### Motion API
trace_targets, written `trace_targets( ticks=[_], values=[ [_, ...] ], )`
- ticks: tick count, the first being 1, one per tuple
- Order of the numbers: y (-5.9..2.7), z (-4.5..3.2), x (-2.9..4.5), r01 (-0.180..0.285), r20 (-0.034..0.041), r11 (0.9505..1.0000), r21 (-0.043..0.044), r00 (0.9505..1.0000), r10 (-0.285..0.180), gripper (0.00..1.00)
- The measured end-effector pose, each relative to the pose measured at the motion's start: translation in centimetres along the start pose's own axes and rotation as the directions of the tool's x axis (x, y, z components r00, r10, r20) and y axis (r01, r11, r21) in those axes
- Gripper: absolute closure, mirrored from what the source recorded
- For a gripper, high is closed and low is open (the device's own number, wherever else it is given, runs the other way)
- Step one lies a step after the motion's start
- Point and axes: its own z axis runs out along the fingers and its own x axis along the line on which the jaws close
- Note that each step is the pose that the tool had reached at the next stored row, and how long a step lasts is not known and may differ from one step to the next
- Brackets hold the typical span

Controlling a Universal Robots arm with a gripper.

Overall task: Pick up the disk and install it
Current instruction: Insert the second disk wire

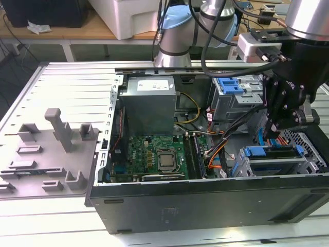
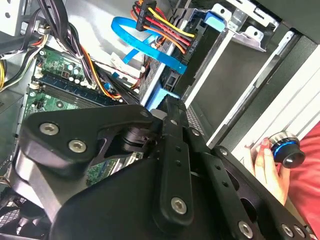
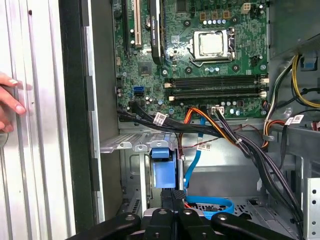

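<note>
Exterior view: claw (image 1: 281, 135) above the blue-framed disk (image 1: 272, 152) in its bay, cables (image 1: 232, 135) beside; grip shut, whether empty or holding unclear.

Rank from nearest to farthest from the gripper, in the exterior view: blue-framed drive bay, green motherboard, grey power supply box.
1. Blue-framed drive bay, just below the gripper.
2. Green motherboard, mid-case, toward the view's left.
3. Grey power supply box, back left corner.

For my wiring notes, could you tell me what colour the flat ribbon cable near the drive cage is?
The flat ribbon cable is blue, clearest in the second wrist view.
</note>
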Motion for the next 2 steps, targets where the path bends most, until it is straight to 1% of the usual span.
trace_targets(
  ticks=[2],
  values=[
    [0.00,0.00,0.00,0.000,0.0000,1.0000,0.0000,1.0000,0.000,0.89]
  ],
)
